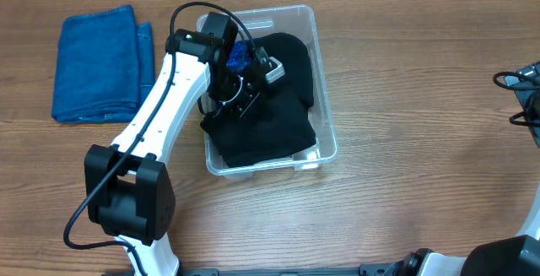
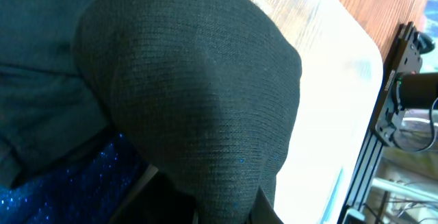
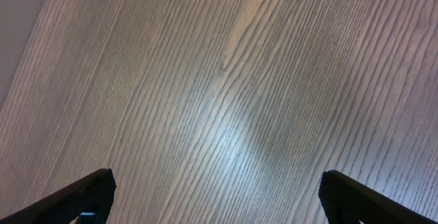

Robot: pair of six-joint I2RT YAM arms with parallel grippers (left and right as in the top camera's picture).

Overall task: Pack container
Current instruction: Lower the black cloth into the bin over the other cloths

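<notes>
Clear rounded-corner plastic container lay beneath the left gripper, filled with black knit cloth, left jaws hidden, state unclear, right gripper jaws spread wide above wood-grain table.

We see a clear container holding a plain black knit cloth, with blue, sparkle-flecked fabric at the cloth's eleven o'clock. At nine o'clock from the container, the towel is solid mid-blue. The table is brown wood grain with darker streaks. The left arm is white with black joints, and the right gripper is black.
</notes>
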